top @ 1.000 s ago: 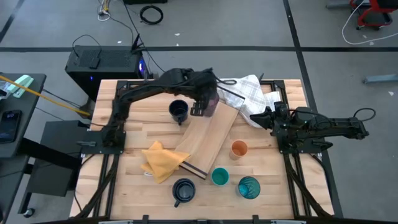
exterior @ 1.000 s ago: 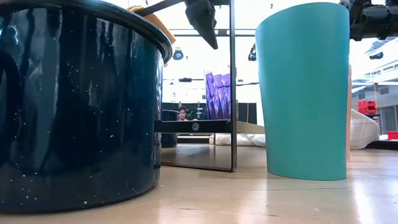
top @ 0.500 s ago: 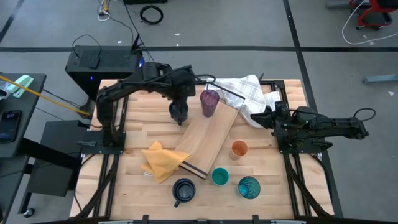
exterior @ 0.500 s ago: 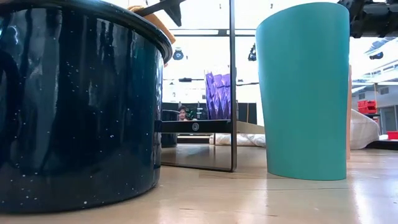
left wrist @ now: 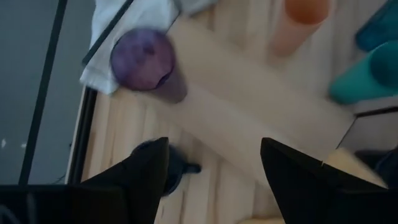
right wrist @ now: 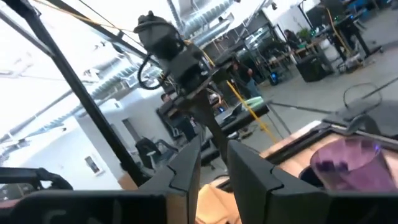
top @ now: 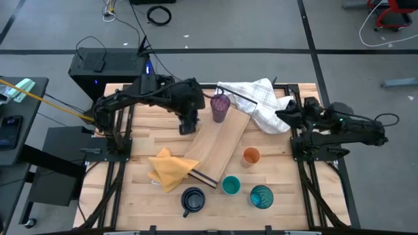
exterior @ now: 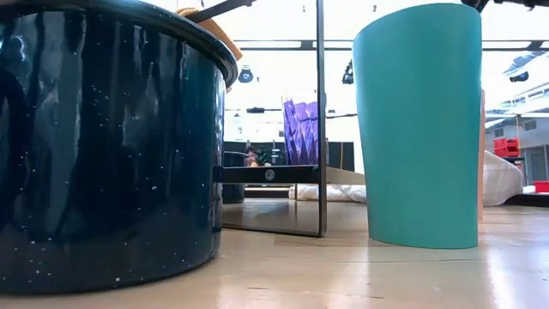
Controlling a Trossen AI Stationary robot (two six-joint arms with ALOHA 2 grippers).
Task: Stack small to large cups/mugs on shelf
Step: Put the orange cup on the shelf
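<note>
On the shelf's (top: 215, 142) far end I see the purple tumbler (top: 220, 107) standing upright. Just beside the shelf, my left gripper (top: 188, 124) hangs wide open and empty over a navy mug (left wrist: 163, 175). Beyond the shelf's other side, my right gripper (top: 285, 115) waits, narrowly parted, holding nothing.

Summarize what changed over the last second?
The left claw, open, left the purple tumbler standing on the shelf and drew back over the navy mug. The right claw lifted slightly near the towel. Cups unmoved.
</note>
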